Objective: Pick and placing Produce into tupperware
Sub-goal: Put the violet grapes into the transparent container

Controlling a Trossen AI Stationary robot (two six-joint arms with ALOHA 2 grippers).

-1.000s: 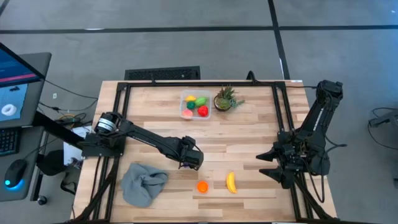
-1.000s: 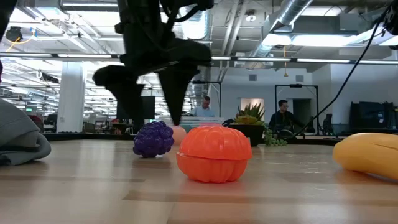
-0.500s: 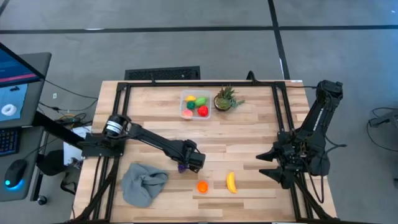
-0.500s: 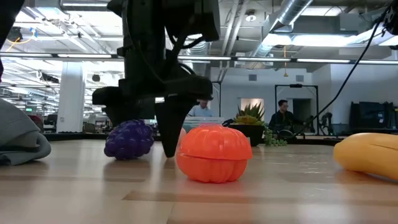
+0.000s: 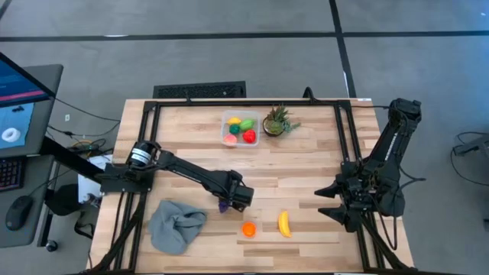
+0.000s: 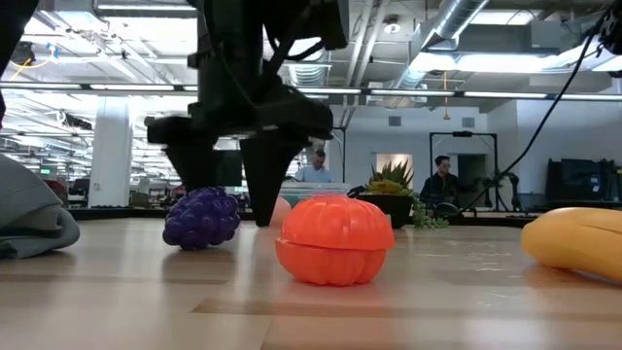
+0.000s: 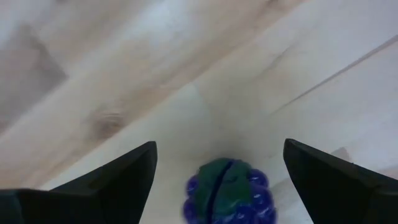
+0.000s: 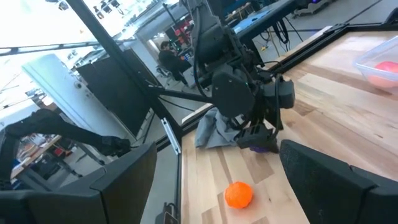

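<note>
Left hand (image 5: 226, 201) over purple grapes (image 5: 222, 206), near orange fruit (image 5: 248, 228) and banana (image 5: 284, 223).

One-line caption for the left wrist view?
Left gripper, jaws open, poised above purple grapes lying on the wooden table.

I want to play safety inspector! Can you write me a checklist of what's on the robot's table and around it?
Surface: wooden table, bare between items.
Job's things: clear tupperware at the far edge holds yellow, green, red and pink produce; purple grapes, orange pumpkin and banana lie loose near the front.
Clutter: grey cloth; potted plant beside the tupperware.
Grippers: left gripper open, straddling the grapes; right gripper open, parked at the right edge.
Cables: some on the floor left of the table.
Surroundings: monitor; people far behind.
</note>
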